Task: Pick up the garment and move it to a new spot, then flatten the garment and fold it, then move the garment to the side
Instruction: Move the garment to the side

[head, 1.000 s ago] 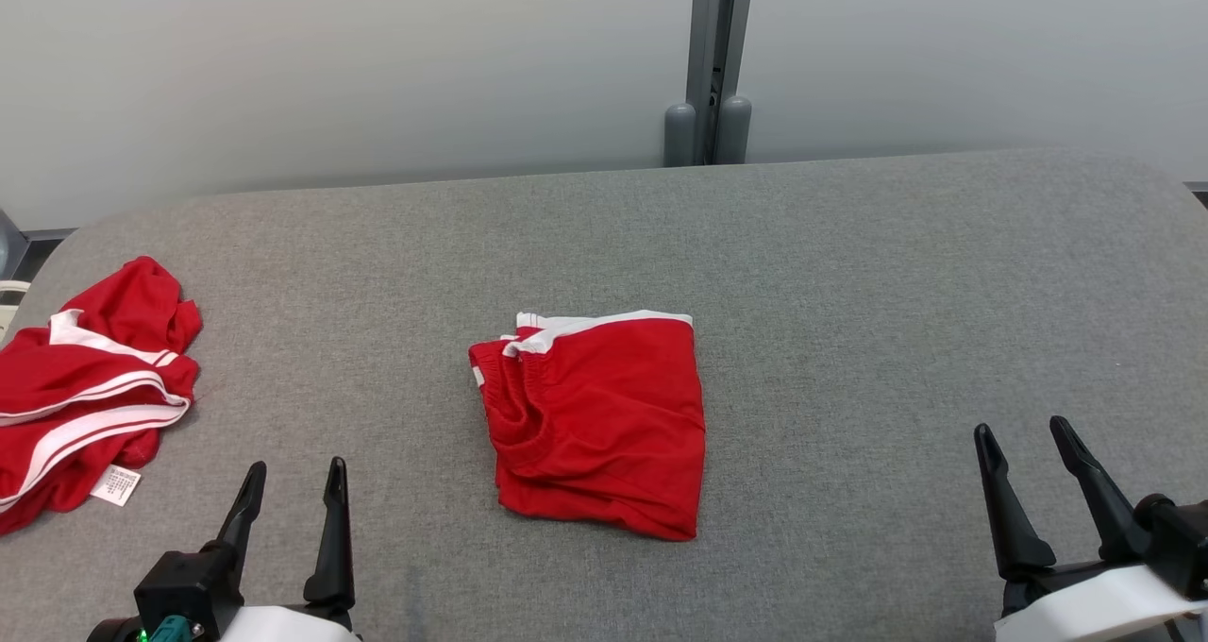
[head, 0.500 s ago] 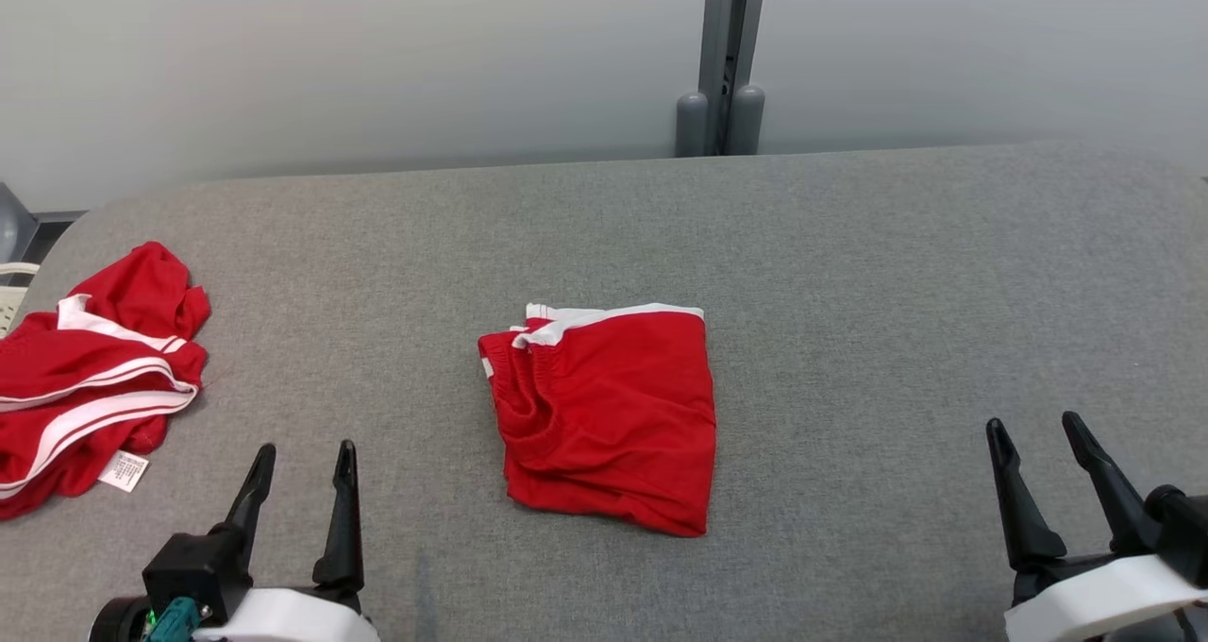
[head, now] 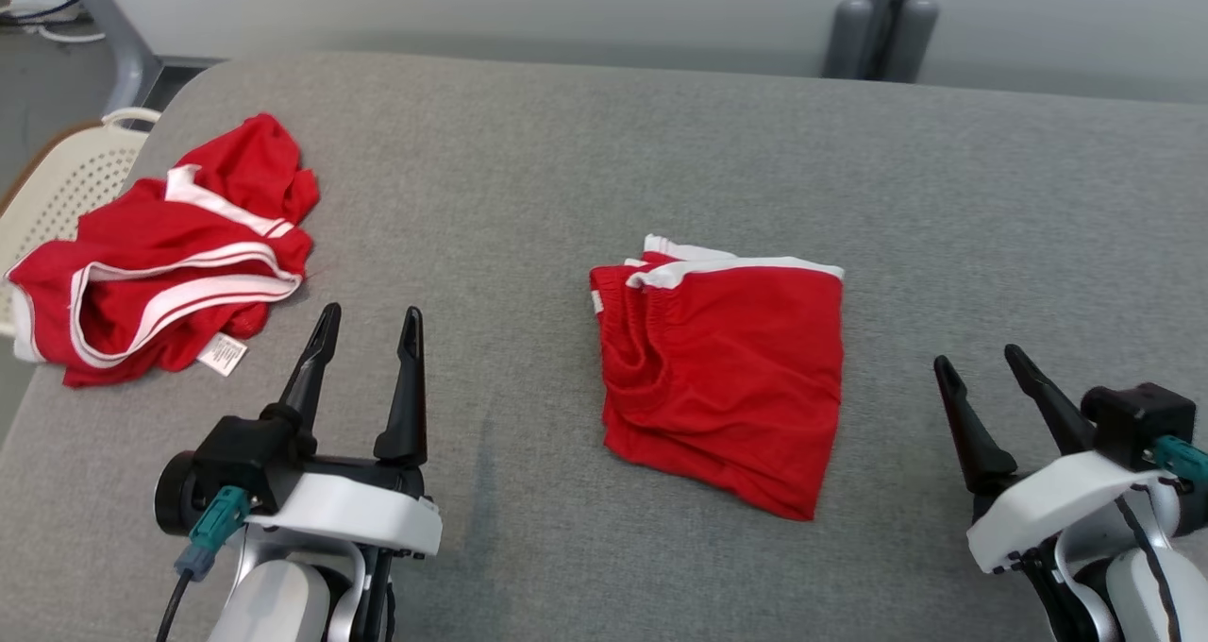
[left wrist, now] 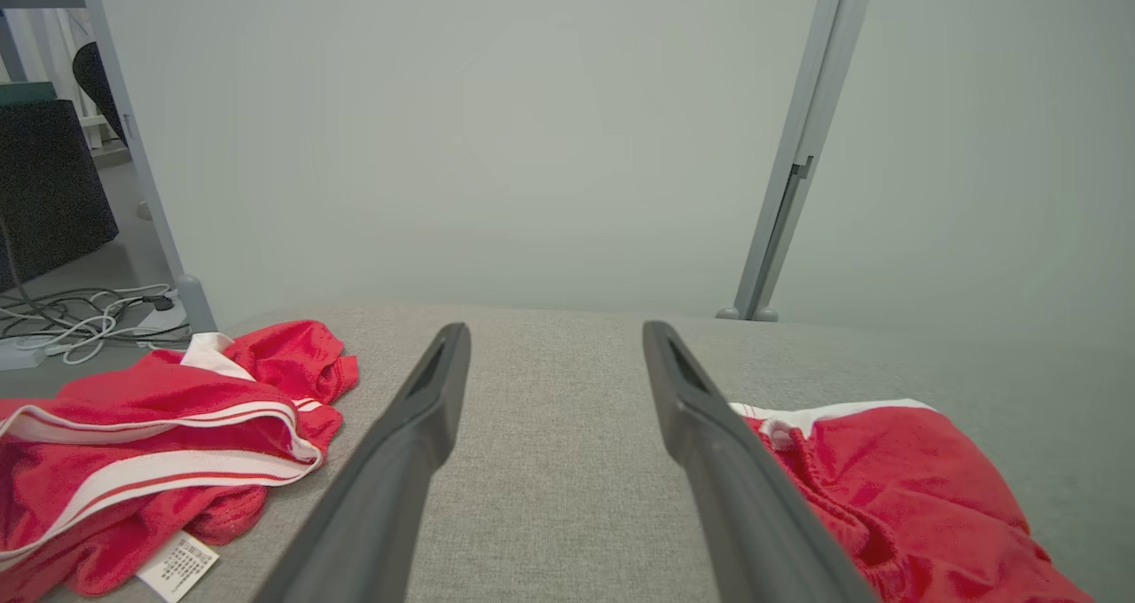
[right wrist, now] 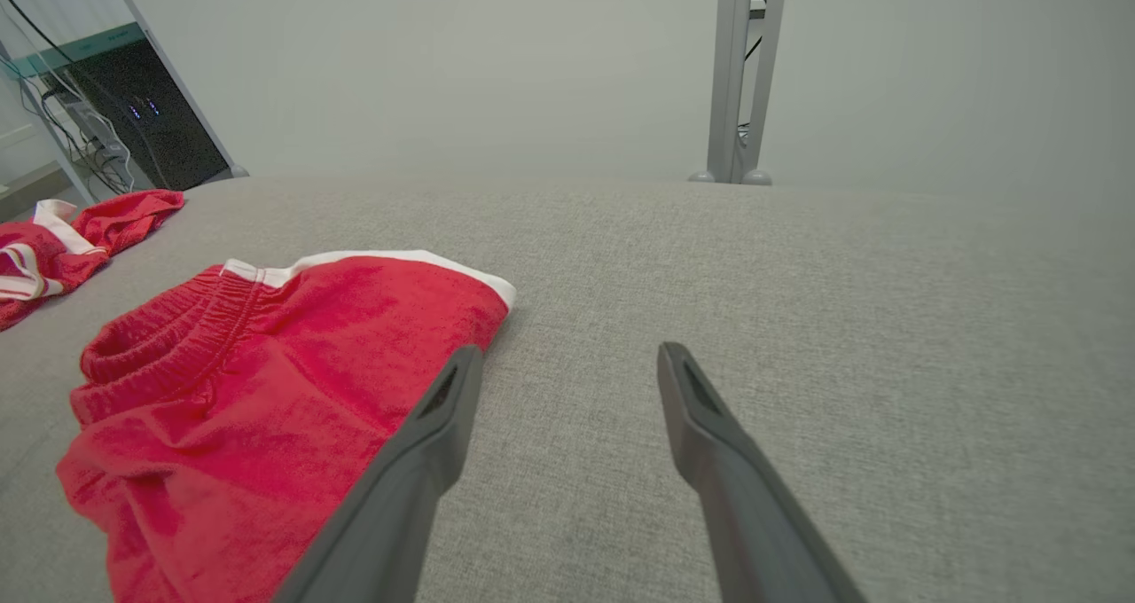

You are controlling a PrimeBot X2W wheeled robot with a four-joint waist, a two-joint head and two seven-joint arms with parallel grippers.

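Red with white trim: folded shorts (head: 722, 378), lying flat on the grey fabric tabletop (head: 528, 151), elastic waistband bunched along one side. Looks folded already, so taking the step in hand to be the move to the side.

Method for the step:
- Come in low from both sides of the shorts.
- Slide a finger under every layer at each edge and pinch the whole stack, never the top ply alone.
- Lift both sides together and level, with light tension only, to keep the fold.
- Set down flat, clear of the crumpled red garment (head: 160, 264) lying well away from the shorts, and release once the cloth rests.
- Likely risk: thin knit, top layer peeling open if gripped singly.

Positions, taken from the shorts:
- Left gripper (head: 371, 312): off the waistband side, fingers spread, holding nothing, clear of the cloth.
- Right gripper (head: 977, 357): off the opposite side, fingers likewise spread and empty, clear of the cloth.
- Shorts thus lying between the two claws, touching neither.
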